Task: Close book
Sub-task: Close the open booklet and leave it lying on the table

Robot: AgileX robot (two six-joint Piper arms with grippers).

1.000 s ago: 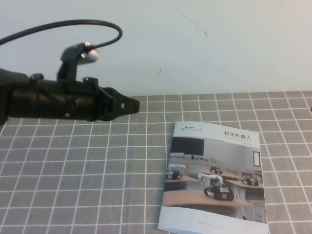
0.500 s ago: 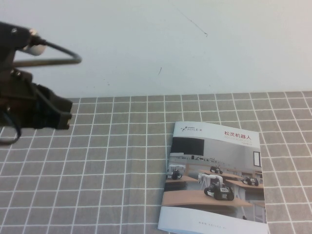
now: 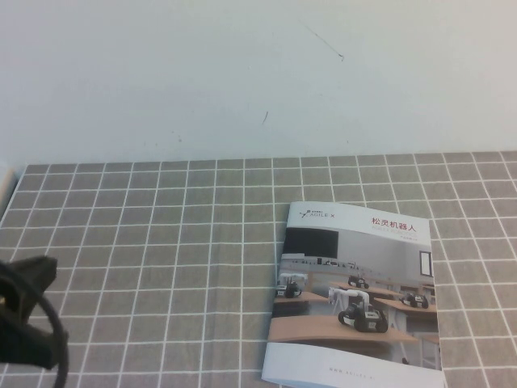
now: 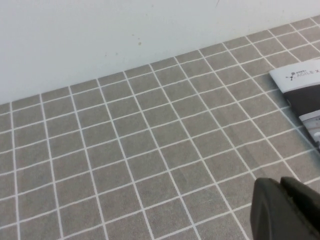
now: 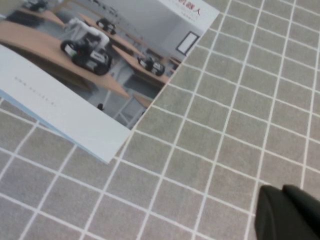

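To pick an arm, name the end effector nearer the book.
Probably the right end effector: it hangs over the cloth beside the book, whose cover fills much of its view. The left end effector, farther left, sees only one corner.

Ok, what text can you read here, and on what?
"AGILE X": logo, top white strip of the book.
"松灵机器人": red title, same strip.
Print under the title and on the bottom strip: too small to read.
No text on left gripper, over the cloth left of the book, or right gripper, off its near right corner.
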